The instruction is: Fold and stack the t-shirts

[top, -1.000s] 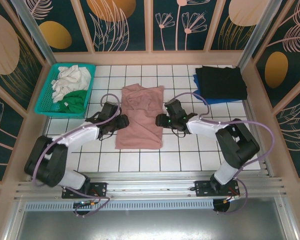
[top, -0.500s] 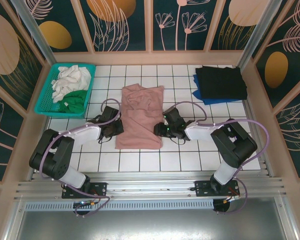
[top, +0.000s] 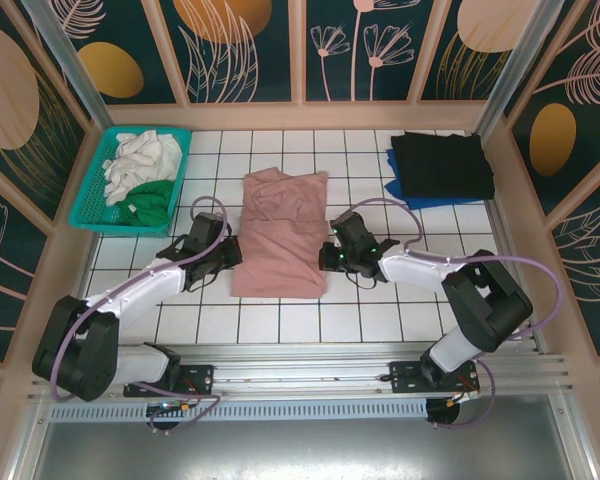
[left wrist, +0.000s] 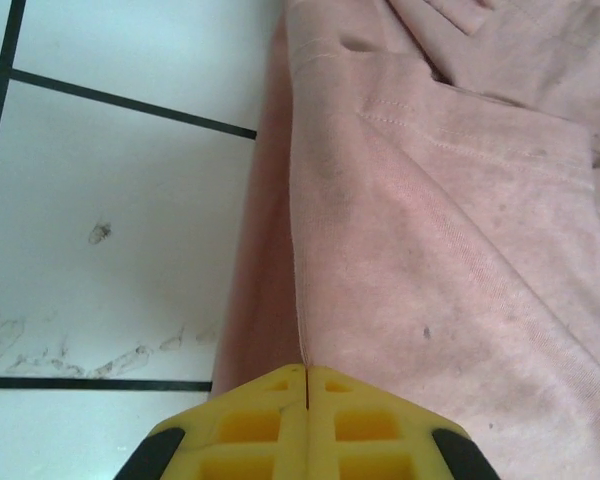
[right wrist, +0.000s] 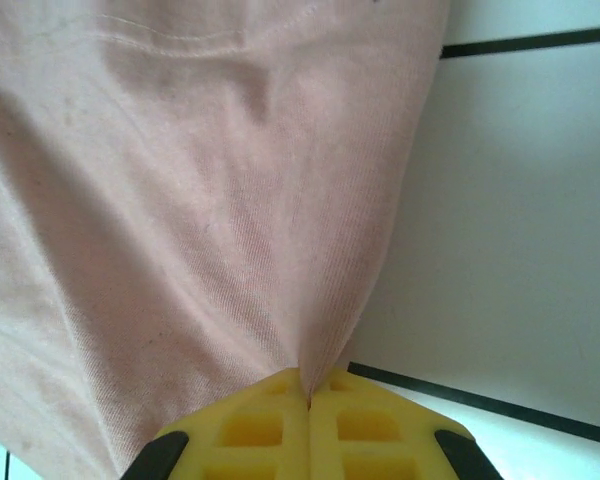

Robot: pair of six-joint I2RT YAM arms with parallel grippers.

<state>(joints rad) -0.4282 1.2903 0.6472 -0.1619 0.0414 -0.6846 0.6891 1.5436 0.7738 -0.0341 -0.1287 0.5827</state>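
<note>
- Soft dusty-pink cloth t-shirt (top: pixel 280 240) lies lengthwise mid white-tiled tabletop (top: pixel 380 320).
- Left arm (top: pixel 145 282)'s jaws are clamped on its left edge; right arm (top: pixel 420 265)'s jaws pinch its right edge.
- Folded black t-shirt (top: pixel 442 162) rests atop blue t-shirt (top: pixel 405 192), far-right corner.

middle t-shirt (top: pixel 280 240): dusty pink
surface (top: pixel 380 310): white tiles, dark grid
basket (top: pixel 95 215): teal
corner t-shirts (top: pixel 442 165): black, blue

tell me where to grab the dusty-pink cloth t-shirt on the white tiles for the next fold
Pinch the dusty-pink cloth t-shirt at its two long side edges, near the middle, each gripper coming in low from its own side. It lies as a narrow strip with both edges exposed. The left gripper and right gripper are shut there.
</note>
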